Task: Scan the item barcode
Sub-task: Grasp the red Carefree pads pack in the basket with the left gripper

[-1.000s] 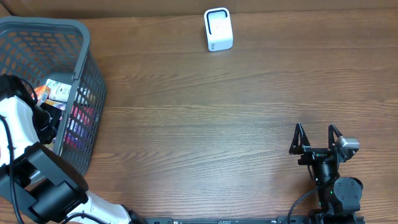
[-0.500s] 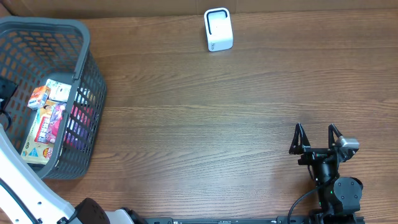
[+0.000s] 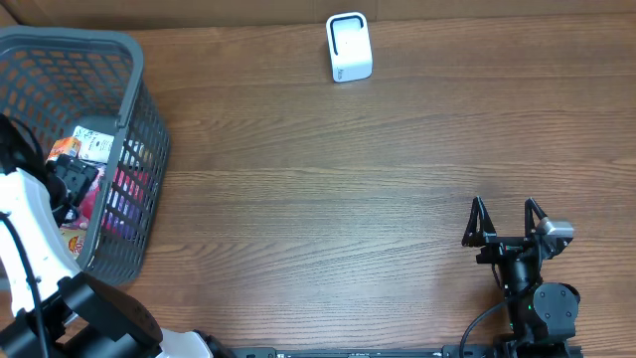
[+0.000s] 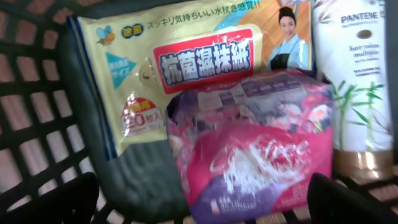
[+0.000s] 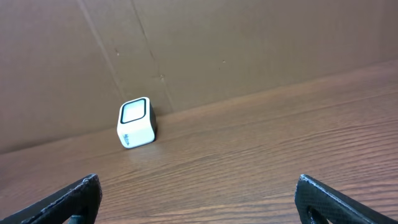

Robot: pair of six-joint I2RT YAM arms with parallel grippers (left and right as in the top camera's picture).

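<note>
Hovering over pack [image 4: 255, 162] in basket [image 3: 89, 40] with left fingers [image 4: 50, 202] spread wide, empty. Facing scanner [image 5: 136, 122] across worktop [image 3: 328, 199] with right fingers [image 5: 74, 196] equally wide.

One grey basket [image 3: 70, 38], far left. One white scanner [image 3: 349, 47], far centre. In basket now: one yellow wipes pack [image 4: 155, 68], one pink pack [image 4: 261, 149], one white bottle [image 4: 357, 74]. Grippers, two: left gripper [image 4: 205, 202], right gripper [image 3: 503, 209].
</note>
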